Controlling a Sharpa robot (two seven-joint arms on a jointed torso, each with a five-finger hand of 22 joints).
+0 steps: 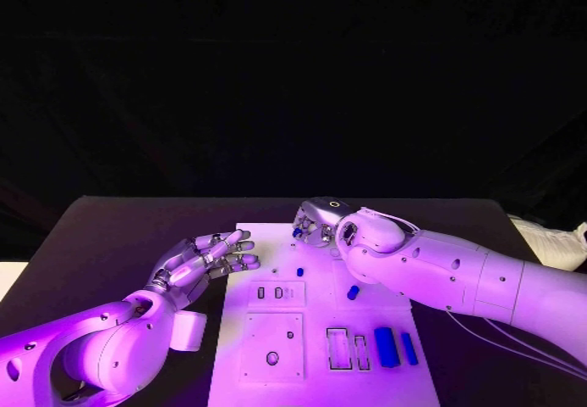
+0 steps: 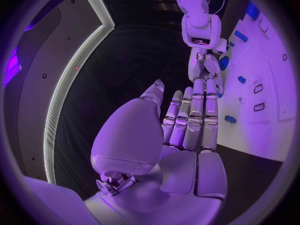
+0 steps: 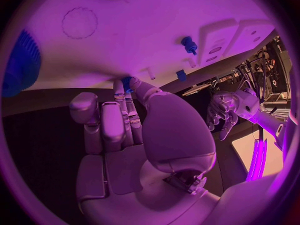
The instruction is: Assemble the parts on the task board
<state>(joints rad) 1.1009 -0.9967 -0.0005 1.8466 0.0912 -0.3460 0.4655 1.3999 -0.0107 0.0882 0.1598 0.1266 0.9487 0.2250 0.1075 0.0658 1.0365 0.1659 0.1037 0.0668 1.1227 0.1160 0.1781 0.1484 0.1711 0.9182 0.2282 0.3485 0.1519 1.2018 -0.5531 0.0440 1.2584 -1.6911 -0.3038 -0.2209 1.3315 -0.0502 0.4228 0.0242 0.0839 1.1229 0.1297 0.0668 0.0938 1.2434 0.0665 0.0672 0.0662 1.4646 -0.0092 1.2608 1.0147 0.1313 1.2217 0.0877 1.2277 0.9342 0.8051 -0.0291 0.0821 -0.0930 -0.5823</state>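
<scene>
I see the task board (image 1: 321, 373) flat on the bench (image 1: 110, 237). My right hand (image 1: 315, 222) pinches a blue part (image 1: 298, 231) at its far edge; my left hand (image 1: 202, 263) hovers beside it, fingers apart, empty. Two blue bars (image 1: 395, 347) lie near its slots.

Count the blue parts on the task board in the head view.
5: one at the right hand's fingertips at the task board's far end, a small peg, another beside the right arm, and two long bars. The arm may hide others.
</scene>
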